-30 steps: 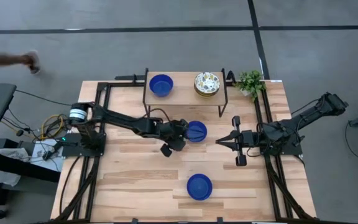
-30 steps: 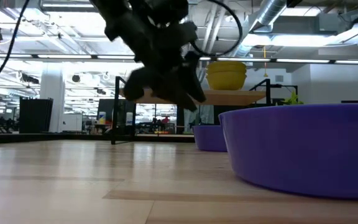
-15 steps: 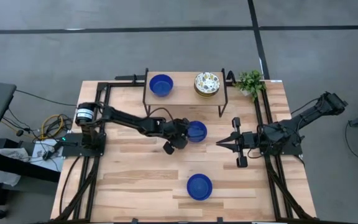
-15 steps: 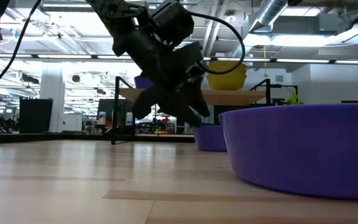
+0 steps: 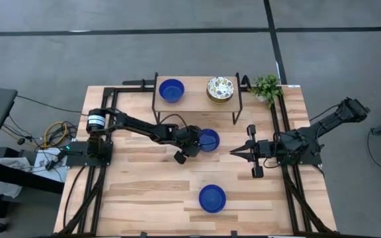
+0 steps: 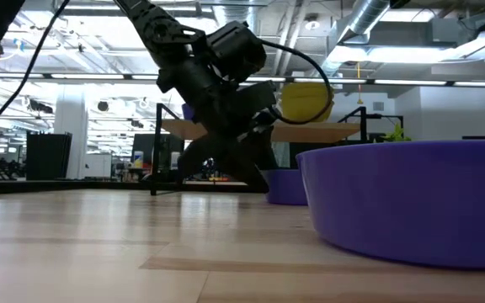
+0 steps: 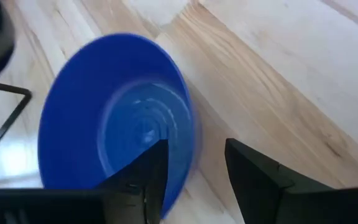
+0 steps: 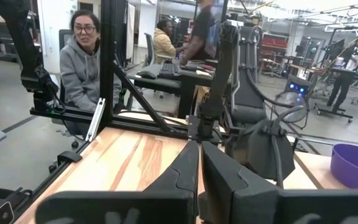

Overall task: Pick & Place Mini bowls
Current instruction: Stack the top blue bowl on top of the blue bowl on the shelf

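Mini bowls, item in hand: one cobalt blue bowl (image 5: 209, 139) at table centre, just in front of the raised shelf. My left gripper (image 7: 194, 171) stands at its rim with fingers parted, one finger (image 7: 143, 177) inside the bowl and the other (image 7: 253, 177) outside against the wood, so the wall sits between them but is not yet pinched. Change noted: over the last second my left gripper has come down from above the bowl and tipped in over its near-left edge; in the low view it now hangs close to the table top beside the bowl (image 6: 285, 185), where a moment earlier it rode higher. The bowl itself has not shifted. I read this as the approach finished and the grasp next due: closing on the rim, then lifting. The wall is glossy and the purchase is thin, so a slip or a tilt on lifting looks likely to me. Further stock: a second blue bowl (image 5: 211, 198) near the front edge of the table (image 5: 137, 192), untouched; a third blue bowl (image 5: 171, 89) on the left of the shelf (image 5: 194, 99); floral cream bowls (image 5: 220, 88) stacked on its right. Small green plant (image 5: 266, 86) at the far right corner. My right gripper (image 5: 235, 151) waits right of centre, fingers together, holding nothing.
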### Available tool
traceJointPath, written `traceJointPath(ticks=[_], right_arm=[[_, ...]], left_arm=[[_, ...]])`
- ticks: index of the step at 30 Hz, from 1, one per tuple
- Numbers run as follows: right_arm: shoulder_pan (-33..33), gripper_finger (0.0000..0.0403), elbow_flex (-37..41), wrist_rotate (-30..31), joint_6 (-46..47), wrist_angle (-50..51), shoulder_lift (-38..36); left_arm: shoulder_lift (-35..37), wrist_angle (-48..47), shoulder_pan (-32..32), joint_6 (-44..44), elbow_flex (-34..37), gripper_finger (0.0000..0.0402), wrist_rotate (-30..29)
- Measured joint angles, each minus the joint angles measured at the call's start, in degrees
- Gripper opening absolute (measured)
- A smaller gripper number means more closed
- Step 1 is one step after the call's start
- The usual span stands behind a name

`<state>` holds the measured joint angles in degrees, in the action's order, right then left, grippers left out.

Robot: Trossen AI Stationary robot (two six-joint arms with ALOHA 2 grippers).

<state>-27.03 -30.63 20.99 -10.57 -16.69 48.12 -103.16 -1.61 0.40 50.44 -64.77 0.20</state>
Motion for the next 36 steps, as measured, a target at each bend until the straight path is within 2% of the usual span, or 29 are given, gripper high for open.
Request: traceJointPath(ticks=[2, 5, 11, 15, 27, 32, 36], right_arm=[[0.02, 0.0011, 0.00, 0.00, 0.00, 0.17, 0.00], [0.02, 0.0011, 0.00, 0.02, 0.00, 0.39, -0.01], [0.00, 0.0011, 0.00, 0.00, 0.00, 0.41, 0.00], [0.00, 0.0011, 0.00, 0.02, 0.02, 0.46, 0.00], [0.02, 0.0011, 0.00, 0.07, 0.04, 0.37, 0.00], [0.02, 0.0011, 0.00, 0.07, 0.09, 0.37, 0.00], [0.02, 0.0011, 0.00, 0.07, 0.07, 0.37, -0.01]], left_arm=[[-0.06, -0.34, -0.10, -0.16, -0.01, 0.0150, 0.05], [-0.06, -0.28, -0.32, -1.65, -0.01, 0.0118, 0.05], [0.65, -1.63, -0.71, -6.76, -0.01, 0.0013, -0.01], [2.78, -3.97, -1.99, -10.46, 0.08, 0.0010, -0.76], [12.10, -7.82, -5.87, -11.04, 0.04, 0.0008, -1.79], [18.40, -16.10, -8.80, -10.61, 0.04, 0.0008, -13.06], [26.20, -19.03, -10.55, -10.42, 0.06, 0.0008, -18.15]])
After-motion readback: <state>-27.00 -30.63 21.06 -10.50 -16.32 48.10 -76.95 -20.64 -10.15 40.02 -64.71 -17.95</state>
